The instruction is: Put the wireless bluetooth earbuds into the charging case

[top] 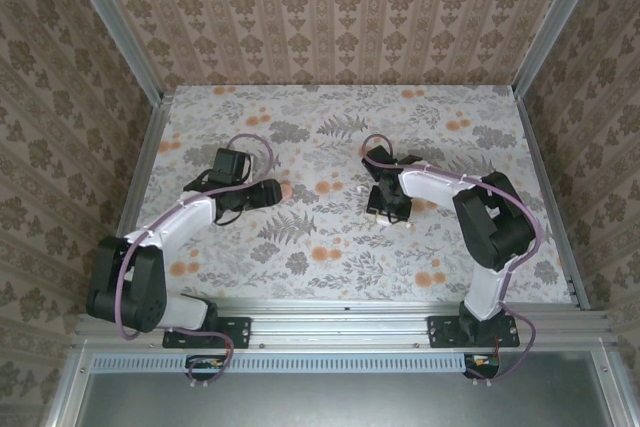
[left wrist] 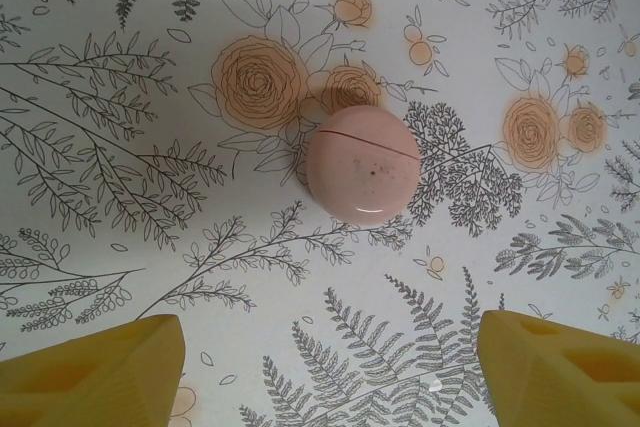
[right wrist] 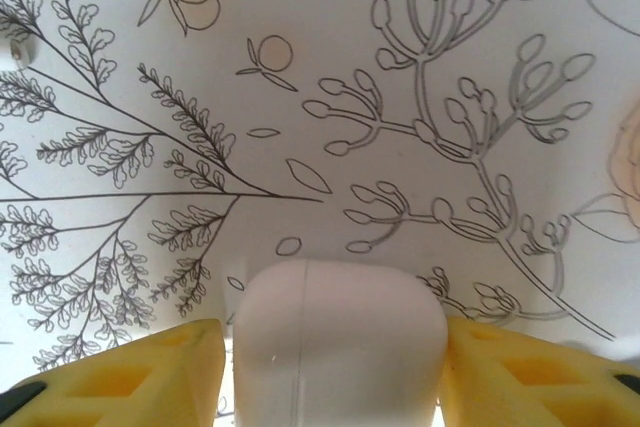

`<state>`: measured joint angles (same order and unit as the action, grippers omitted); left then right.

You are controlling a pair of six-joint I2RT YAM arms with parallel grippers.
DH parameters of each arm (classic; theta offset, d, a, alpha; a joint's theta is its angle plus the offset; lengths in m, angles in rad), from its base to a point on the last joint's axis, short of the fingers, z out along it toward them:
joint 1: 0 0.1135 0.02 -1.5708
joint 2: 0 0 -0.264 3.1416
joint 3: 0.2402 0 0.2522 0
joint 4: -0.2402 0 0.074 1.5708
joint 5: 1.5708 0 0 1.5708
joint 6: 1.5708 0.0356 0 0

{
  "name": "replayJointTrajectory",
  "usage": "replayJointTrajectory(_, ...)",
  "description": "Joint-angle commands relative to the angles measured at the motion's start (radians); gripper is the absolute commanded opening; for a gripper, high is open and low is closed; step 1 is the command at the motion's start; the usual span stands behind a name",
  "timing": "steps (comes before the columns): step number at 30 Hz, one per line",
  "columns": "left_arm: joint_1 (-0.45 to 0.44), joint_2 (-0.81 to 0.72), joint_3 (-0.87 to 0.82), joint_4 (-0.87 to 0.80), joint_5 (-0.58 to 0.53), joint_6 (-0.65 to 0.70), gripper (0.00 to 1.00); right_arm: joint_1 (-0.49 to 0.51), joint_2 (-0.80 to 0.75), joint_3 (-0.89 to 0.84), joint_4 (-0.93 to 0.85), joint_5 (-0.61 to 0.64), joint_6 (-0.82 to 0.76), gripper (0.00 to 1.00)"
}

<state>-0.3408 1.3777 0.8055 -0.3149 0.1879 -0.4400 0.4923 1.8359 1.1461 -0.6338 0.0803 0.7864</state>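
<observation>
**Right gripper (right wrist: pixel 333 347) straddling the small glossy white rounded plastic charging case (right wrist: pixel 340 302)**

The case sits between my yellow fingers (right wrist: pixel 130 377) on the floral-printed counter (right wrist: pixel 300 97). One finger touches its side and a sliver of gap shows at the other, so these jaws are parted, not clamped. My left gripper (left wrist: pixel 330 337) hangs spread wide, holding nothing. A round pinkish-orange disc (left wrist: pixel 360 167) lies ahead of it, apart from both fingers.

Floral-print table (top: pixel 340 257), pale, with grey ferns and orange blossoms.
Round pinkish-orange disc (left wrist: pixel 360 167) flat on the print left of centre, over a cluster of orange roses; glossy white charging case (right wrist: pixel 340 347) right of centre beside a fern spray, contact with the surface hidden; tiny whitish piece (right wrist: pixel 15 52) well apart from it.
</observation>
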Motion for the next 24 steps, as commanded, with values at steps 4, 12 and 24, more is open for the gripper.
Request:
replayJointTrajectory(4,-0.007,0.006,0.018,-0.007,0.019,0.018,0.77,-0.004,0.039,0.014,0.009,-0.039,0.006,0.50)
replayJointTrajectory(12,-0.007,0.007,0.003,0.002,0.025,0.016,0.77,-0.005,0.011,-0.008,0.026,-0.038,0.007,0.46)
replayJointTrajectory(24,-0.010,-0.087,-0.090,0.141,0.085,0.060,0.73,-0.004,-0.154,-0.112,0.194,-0.116,0.061,0.43)
